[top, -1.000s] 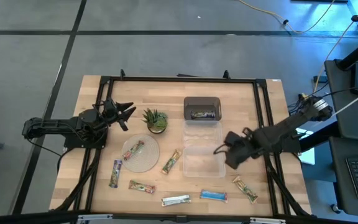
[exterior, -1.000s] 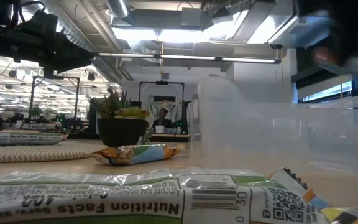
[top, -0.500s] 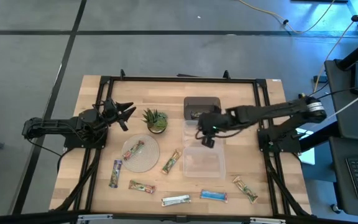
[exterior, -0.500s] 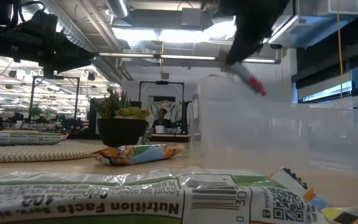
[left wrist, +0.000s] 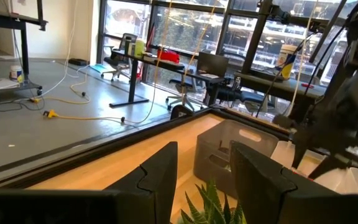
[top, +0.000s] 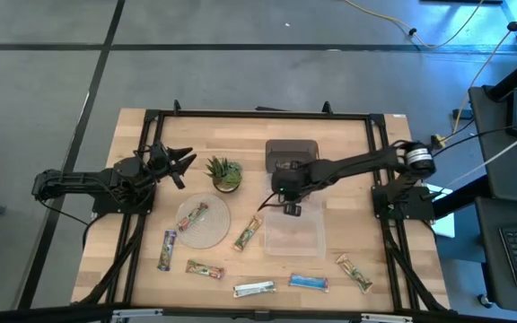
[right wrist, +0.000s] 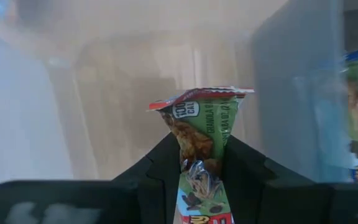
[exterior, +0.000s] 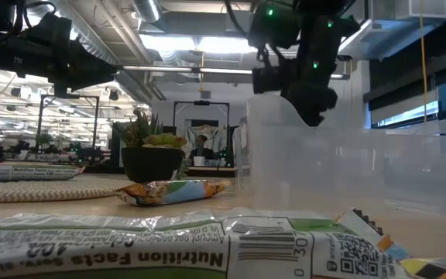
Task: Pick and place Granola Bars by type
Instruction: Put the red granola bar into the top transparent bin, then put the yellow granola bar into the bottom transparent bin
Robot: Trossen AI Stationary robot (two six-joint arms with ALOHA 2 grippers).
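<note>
My right gripper [top: 288, 201] hangs over the left part of the far clear bin [top: 305, 184], shut on a green granola bar with a red crimped end [right wrist: 199, 118]. It also shows in the low view [exterior: 307, 93], above the bin. My left gripper [top: 185, 163] waits open and empty at the table's left, near the potted plant [top: 225, 173]. Another bar [top: 194, 217] lies flat on the round woven mat [top: 214, 229]. Several bars lie flat on the table near its front edge: [top: 248, 233], [top: 167, 249], [top: 205, 268], [top: 253, 288], [top: 308, 282], [top: 354, 272]. My right gripper pinches the green bar between its two fingers [right wrist: 160, 168], across the bar's width. The red crimped end [right wrist: 201, 94] juts out past the fingertips, and the bar's other end runs back between the fingers. The bar is lifted clear, above the clear bin.
A dark grey bin [top: 293, 148] with a green bar in it stands at the far side, touching the far clear bin. A second clear bin [top: 294, 238] stands nearer the front. The black frame rails [top: 240, 115] run round the table.
My right gripper has carried the bar from over the near clear bin's right side toward the table's far and left edges. It now hangs over the far clear bin's left part. The bars on the table have stayed where they were.
</note>
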